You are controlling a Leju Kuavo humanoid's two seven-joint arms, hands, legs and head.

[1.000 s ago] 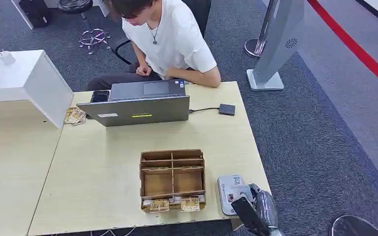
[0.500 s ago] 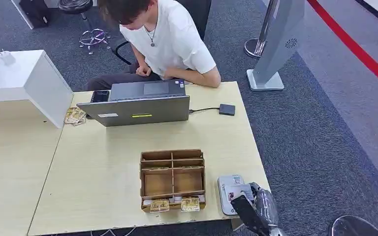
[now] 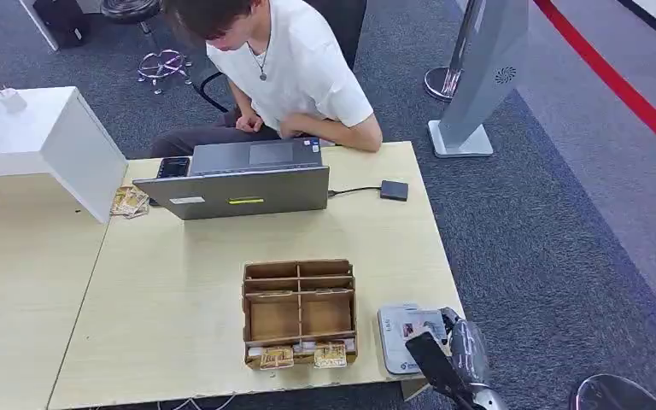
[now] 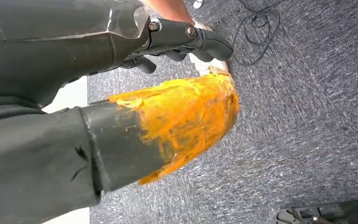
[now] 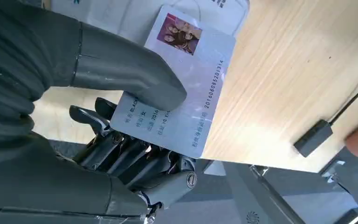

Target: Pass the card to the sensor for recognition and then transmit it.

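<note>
Now, step in hand: presenting the card to the sensor so it can be read, judging from how things lie.
Right robot hand: grasping the card, thumb pressed on its printed face and the darker fingers underneath; in the head view this robot hand sits at the desk's near right corner.
Card position: held over the sensor, the pale flat reader lying on the desk at that same corner, just right of the wooden tray. Whether the card touches the reader or hangs just above it, I cannot tell.
Card attitude: photo end points away from the wrist and out over the reader; the thumb covers part of the text, not the photo.
Doing it well: keep the card flat and parallel to the reader's top, centred over it, and hold it steady long enough to register. Keep the pinch firm; the card is thin and smooth and could slide under the thumb.
Risk: the reader lies close to the desk's right edge, so a nudge could shift it.
Left robot hand: hangs over the carpet, holding nothing; the hand is open.
After recognition: the person sits at the far edge behind the laptop, a likely receiver.
</note>
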